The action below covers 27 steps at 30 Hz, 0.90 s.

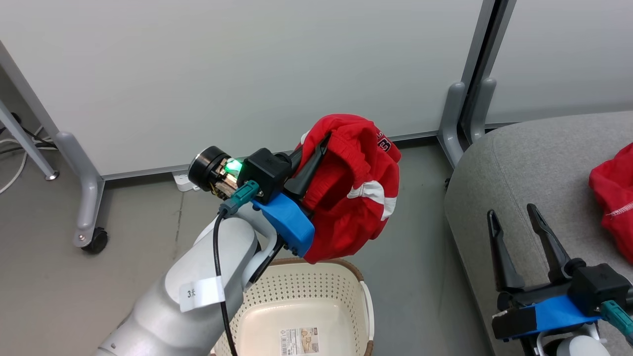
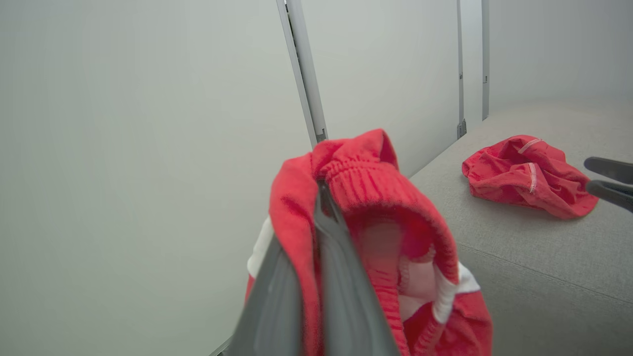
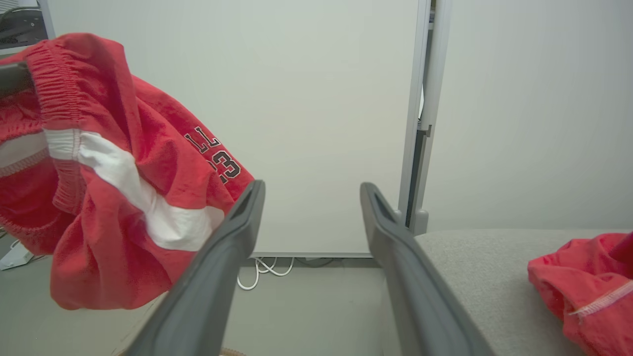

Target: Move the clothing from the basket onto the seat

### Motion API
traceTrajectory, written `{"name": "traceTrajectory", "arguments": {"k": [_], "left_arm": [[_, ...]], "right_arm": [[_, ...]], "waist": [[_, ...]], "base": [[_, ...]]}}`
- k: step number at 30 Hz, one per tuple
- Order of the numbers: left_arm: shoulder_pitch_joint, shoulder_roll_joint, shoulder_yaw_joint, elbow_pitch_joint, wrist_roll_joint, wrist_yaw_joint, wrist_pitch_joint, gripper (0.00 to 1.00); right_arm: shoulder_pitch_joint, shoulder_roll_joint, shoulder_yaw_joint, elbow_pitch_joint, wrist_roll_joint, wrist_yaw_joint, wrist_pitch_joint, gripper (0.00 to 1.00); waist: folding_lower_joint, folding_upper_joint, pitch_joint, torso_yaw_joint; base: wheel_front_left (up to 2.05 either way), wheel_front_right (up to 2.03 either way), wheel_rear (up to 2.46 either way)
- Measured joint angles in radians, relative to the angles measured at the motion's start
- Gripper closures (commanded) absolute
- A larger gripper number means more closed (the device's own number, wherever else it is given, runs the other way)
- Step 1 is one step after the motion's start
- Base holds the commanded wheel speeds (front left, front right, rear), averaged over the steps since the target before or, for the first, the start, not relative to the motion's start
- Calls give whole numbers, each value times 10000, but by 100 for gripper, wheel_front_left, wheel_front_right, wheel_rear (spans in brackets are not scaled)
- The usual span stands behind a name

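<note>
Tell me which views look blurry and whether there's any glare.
Head view: sharp, evenly lit, no glare, just a green lamp glowing on the left arm. Left wrist view: the left gripper and the held garment are soft, too near the lens. Right wrist view: the right gripper blurs toward the bottom edge; the garment's lettering is readable.

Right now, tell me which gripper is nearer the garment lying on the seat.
Right. The right gripper hangs open over the seat beside that garment; the left gripper holds the other garment above the basket.
</note>
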Motion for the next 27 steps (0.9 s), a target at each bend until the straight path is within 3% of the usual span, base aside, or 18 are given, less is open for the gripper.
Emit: {"name": "traceTrajectory", "arguments": {"k": [15,27], "left_arm": [[70,17,-86,-79,29,-33,0,100],[71,-27,-113,-153,88,12,0,100]], "right_arm": [[59,-50,420,-71,19,0,0,0],[-1219,-665,2918,163,92,0,0,0]], "waist": [[1,0,-146,121],[2,0,59,123]], "base": [[0,0,0],[0,0,0]]}}
